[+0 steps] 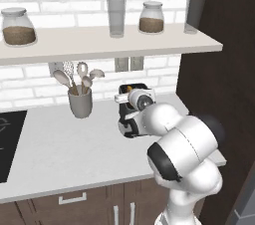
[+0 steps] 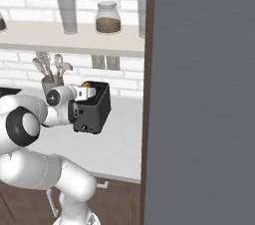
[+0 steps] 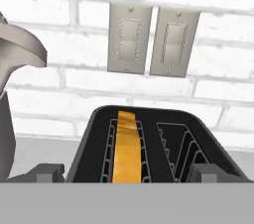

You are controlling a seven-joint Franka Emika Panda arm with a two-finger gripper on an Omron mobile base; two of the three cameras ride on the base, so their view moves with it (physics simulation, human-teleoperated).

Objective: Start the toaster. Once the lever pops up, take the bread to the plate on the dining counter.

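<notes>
The dark grey toaster stands on the grey counter by the brick wall, partly hidden behind my arm in the left base view. In the hand view its black top lies just below me. The bread stands on edge in the left slot, showing its golden-orange crust, which is a small orange spot in the right base view. My gripper hovers just above the toaster's near edge, open, with one fingertip at each side and nothing between them. The plate and the dining counter are out of view.
A grey utensil holder with spoons stands left of the toaster. A shelf with jars and glasses runs above. Two wall outlets are behind the toaster. A tall dark panel closes the right side. A black cooktop lies far left.
</notes>
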